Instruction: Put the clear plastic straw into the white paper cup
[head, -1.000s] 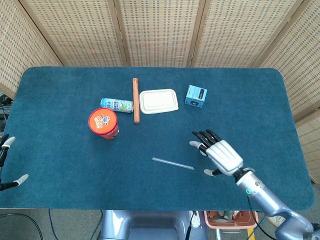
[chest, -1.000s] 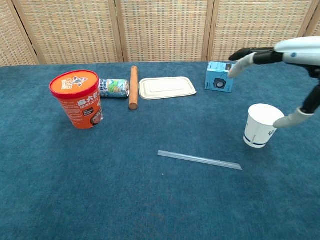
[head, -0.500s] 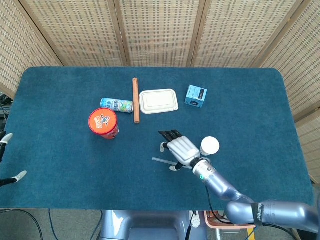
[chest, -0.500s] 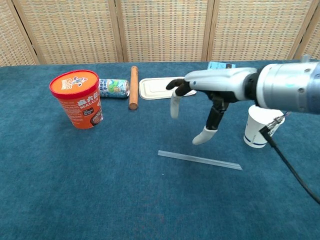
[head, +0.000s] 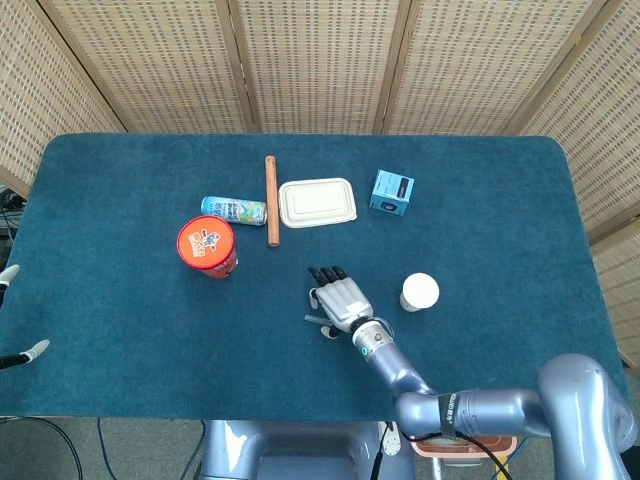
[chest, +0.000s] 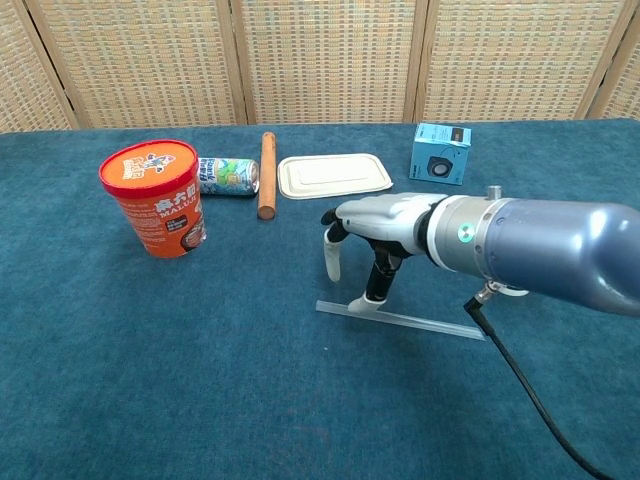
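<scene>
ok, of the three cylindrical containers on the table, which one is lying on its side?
The drink can, lying on its side between the orange instant-noodle tub and the wooden rod. The tub and the white paper cup both stand upright.

Bright, even light — soft shadows, sharp focus, no glare.

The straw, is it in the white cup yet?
No. The straw lies flat on the table, right hand just above it; the cup stands apart.
</scene>
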